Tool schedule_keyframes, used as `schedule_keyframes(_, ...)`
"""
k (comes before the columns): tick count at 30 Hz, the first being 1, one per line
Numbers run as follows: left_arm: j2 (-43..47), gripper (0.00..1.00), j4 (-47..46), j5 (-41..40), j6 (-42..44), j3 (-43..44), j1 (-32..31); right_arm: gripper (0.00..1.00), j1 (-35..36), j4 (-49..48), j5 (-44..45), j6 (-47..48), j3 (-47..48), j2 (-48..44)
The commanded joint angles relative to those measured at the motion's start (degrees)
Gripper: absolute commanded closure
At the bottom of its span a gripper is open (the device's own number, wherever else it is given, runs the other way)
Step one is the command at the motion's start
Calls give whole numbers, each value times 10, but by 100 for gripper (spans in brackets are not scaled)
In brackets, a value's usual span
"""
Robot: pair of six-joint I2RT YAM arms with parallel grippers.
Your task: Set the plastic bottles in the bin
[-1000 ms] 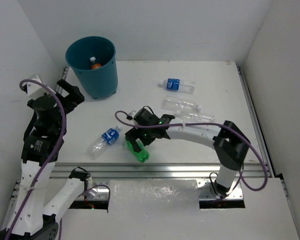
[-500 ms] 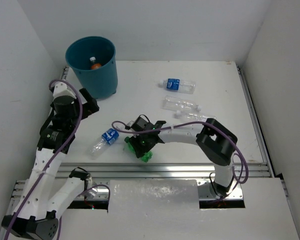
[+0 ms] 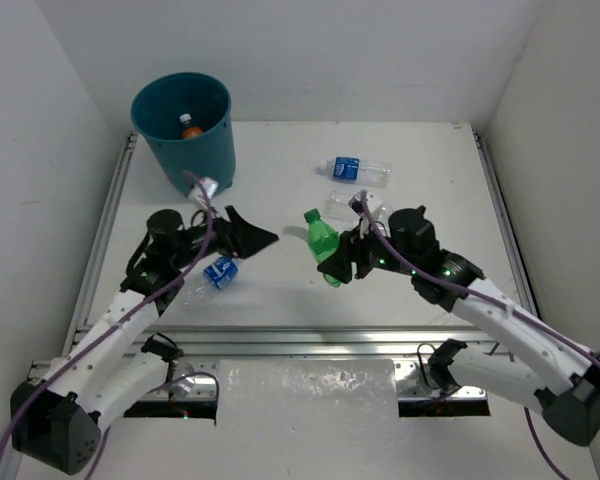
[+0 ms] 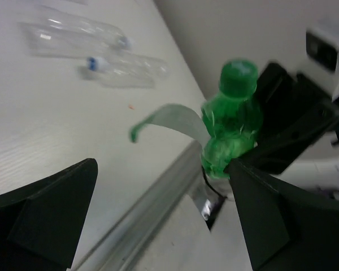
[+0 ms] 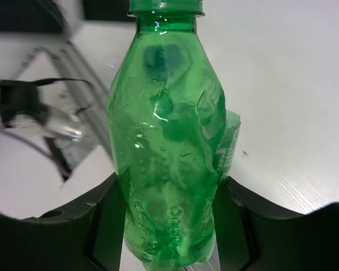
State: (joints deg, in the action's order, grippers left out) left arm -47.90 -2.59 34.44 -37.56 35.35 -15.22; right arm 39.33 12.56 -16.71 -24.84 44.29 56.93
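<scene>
Grip is low on the crumpled green plastic bottle [image 3: 323, 245]: the right gripper [image 3: 348, 258] clamps its lower body, well right of the round teal-blue plastic bin [image 3: 198, 160]. It looks empty, so probably light, thin-walled and springy, and that lower body seems the firmest hold. The left gripper [image 3: 248, 236], nearer the bin, gapes with nothing in it.

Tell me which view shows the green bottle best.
Right wrist: the green bottle fills the frame, dented, label loose, clamped in the right tool. Left wrist shows it blurred, cap up. Top external shows it small.
</scene>
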Motion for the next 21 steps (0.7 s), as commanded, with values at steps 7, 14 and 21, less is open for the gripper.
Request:
schedule_keyframes(7, -113, 0, -209, -12, 8, 104, -215, 85, 1, -5, -113, 26, 46, -108)
schedule_keyframes(14, -146, 1, -273, 4, -5, 103, -249, 84, 0, -10, -153, 32, 39, -115)
schedule_keyframes(21, -159, 12, -274, 4, -12, 108, -263, 84, 0, -35, -181, 22, 34, -116)
